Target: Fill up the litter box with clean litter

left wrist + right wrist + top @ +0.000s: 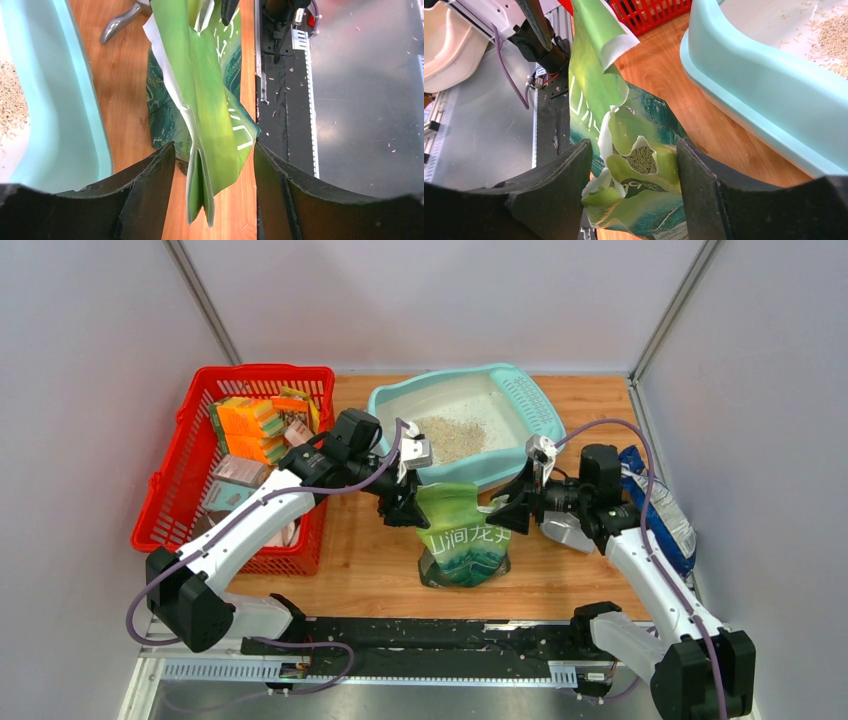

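Note:
The light-teal litter box (535, 408) sits at the back centre with a loose patch of beige clean litter (450, 437) inside. A green printed bag (463, 540) stands upright in front of it. My left gripper (405, 502) is at the bag's upper left and is open. The bag's flat folded top edge (205, 165) hangs between its fingers (150, 190), clear of the left one. My right gripper (508, 512) is open around the bag's torn mouth (634, 175), where pellets (642, 161) show inside. The crumpled film brushes both pads.
A red mesh basket (175, 490) full of packets stands at the left. A grey metal scoop (567, 530) and a blue bag (665, 510) lie at the right. The litter box wall (65, 100) (764, 100) lies close beside both grippers. The black base rail (430, 635) runs along the near edge.

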Controlling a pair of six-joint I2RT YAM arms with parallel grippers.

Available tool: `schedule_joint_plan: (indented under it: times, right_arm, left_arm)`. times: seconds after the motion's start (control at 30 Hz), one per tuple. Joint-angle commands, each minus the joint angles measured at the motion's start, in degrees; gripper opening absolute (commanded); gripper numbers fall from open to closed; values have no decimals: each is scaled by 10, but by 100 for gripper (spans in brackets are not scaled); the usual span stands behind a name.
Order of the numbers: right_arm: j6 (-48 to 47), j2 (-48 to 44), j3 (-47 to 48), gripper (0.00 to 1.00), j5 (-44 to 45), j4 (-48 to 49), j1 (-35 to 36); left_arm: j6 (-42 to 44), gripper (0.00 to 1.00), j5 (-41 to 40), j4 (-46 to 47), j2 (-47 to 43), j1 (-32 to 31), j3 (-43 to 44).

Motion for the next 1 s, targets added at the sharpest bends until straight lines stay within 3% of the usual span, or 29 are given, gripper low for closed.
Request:
schedule_joint_plan:
  times: [0.0, 0.33, 0.53, 0.7, 0.97]
  right_arm:
    - [22, -5, -11, 62, -10, 33, -1]
    - [64, 2, -32, 49, -9, 81, -1]
    - [74, 6, -26, 32, -16, 78, -1]
    - [67, 9, -10, 17, -15, 41, -1]
    - [64, 16, 52, 13, -19, -58, -1]
  left_arm:
    - [-8, 66, 16, 15, -1, 0, -6]
    - [-7, 65, 16, 12, 4, 0, -5]
    - [-21, 65, 9, 27, 5, 1, -13]
    - [-102, 67, -12, 77, -7, 0, -39]
    - [-300, 69, -80, 215, -45, 1, -123]
